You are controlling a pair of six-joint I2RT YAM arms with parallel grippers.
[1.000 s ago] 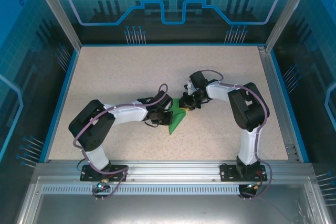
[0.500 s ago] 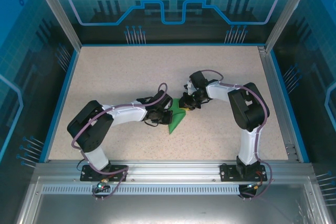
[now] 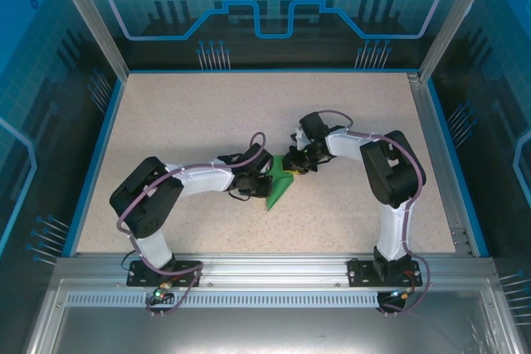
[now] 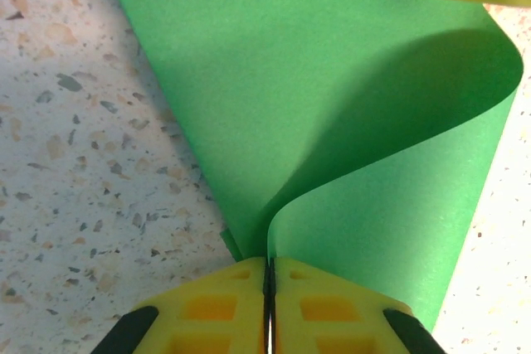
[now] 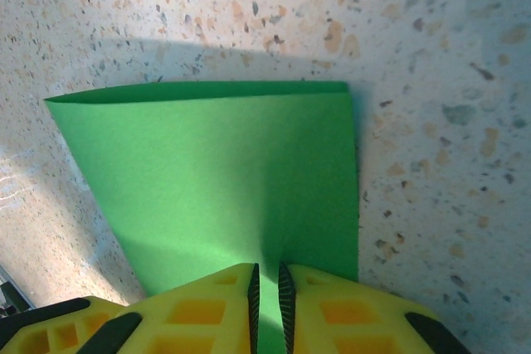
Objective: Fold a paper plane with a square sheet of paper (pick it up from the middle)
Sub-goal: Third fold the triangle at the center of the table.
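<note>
Tabletop (image 3: 207,122) is bearing the part-folded square sheet of paper (image 3: 279,188), left gripper (image 4: 267,264) pinching it and right gripper (image 5: 267,271) slightly open over it, wings seemingly pending.

The high rear camera looks down over the whole table (image 3: 207,113); both wrist cameras sit close above the folded green paper (image 3: 278,190).

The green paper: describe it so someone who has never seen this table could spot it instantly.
Look at the speckled beige table. Near its middle the left pincer pinches the green paper, partly folded, and the right pincer is slightly open over it. It is the only bright green thing there.
</note>
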